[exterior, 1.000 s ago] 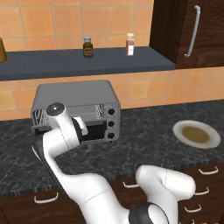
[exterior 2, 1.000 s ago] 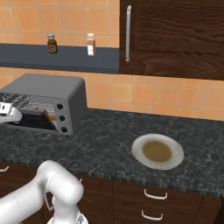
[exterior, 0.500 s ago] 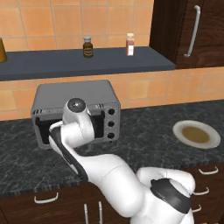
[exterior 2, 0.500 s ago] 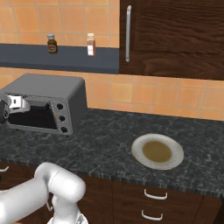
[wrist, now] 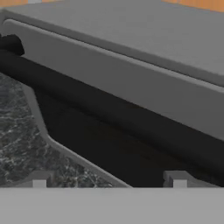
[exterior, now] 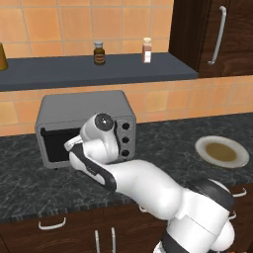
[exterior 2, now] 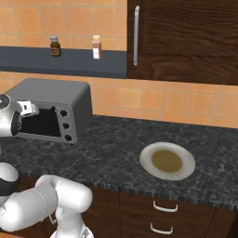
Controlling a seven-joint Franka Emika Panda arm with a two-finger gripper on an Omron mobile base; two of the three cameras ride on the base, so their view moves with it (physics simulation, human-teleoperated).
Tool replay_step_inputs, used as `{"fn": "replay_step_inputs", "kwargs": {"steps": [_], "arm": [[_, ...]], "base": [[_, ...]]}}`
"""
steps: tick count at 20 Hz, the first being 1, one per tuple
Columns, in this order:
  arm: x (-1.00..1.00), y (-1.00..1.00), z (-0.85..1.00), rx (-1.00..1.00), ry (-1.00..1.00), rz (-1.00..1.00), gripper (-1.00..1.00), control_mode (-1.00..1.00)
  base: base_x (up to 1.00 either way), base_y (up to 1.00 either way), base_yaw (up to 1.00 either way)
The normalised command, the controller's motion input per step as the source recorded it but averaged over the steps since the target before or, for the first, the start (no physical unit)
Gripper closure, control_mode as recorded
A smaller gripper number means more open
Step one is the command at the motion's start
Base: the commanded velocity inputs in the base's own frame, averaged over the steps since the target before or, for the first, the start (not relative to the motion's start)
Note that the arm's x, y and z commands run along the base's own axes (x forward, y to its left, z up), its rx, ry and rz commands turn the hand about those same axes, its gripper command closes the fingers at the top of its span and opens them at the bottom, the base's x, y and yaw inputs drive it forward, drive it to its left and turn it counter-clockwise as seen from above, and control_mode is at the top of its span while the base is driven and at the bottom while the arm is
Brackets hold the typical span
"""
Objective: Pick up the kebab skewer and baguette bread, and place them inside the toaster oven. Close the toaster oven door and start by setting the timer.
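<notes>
The toaster oven (exterior: pixel 84 126) stands on the dark speckled counter (exterior: pixel 163 143) against the orange tiled wall, and its door (exterior 2: pixel 41 122) is closed, with the dark glass facing the robot. The three black knobs (exterior: pixel 126 140) sit in a column at the right of the door. The arm bends over the counter and the hand is right in front of the oven door, near its middle in the left base view. In the hand view the gripper (wrist: pixel 109 183) stands wide open: the two fingertips (wrist: pixel 39 180) are far apart at the bottom edge, and nothing is between them. In that view the dark bar handle (wrist: pixel 109 111) of the door runs slantwise just ahead of the fingertips, with the grey top frame of the door above it and the dark glass below. I cannot tell if a fingertip touches the door; the gripper holds nothing. On the counter well to the right of the oven lies a round plate (exterior 2: pixel 167 160) with a brownish centre. On the grey shelf (exterior: pixel 99 71) above the oven stand a small dark bottle (exterior: pixel 100 53) and a pale shaker (exterior: pixel 147 50).
</notes>
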Motion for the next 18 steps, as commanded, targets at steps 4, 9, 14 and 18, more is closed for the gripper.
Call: {"fn": "replay_step_inputs", "kwargs": {"steps": [4,9,14,18], "arm": [[-0.71,-0.07,0.33,0.02,-0.19,0.13,-1.00,-1.00],[-0.92,-0.09,0.46,0.04,-0.05,0.02,-1.00,-1.00],[-0.35,-0.27,0.38,0.00,0.00,-0.23,-1.00,-1.00],[-0.26,-0.47,0.37,-0.03,0.00,-0.38,-1.00,-1.00]], "base": [[0.00,0.00,0.00],[0.00,0.00,0.00],[0.00,0.00,0.00],[0.00,0.00,0.00]]}}
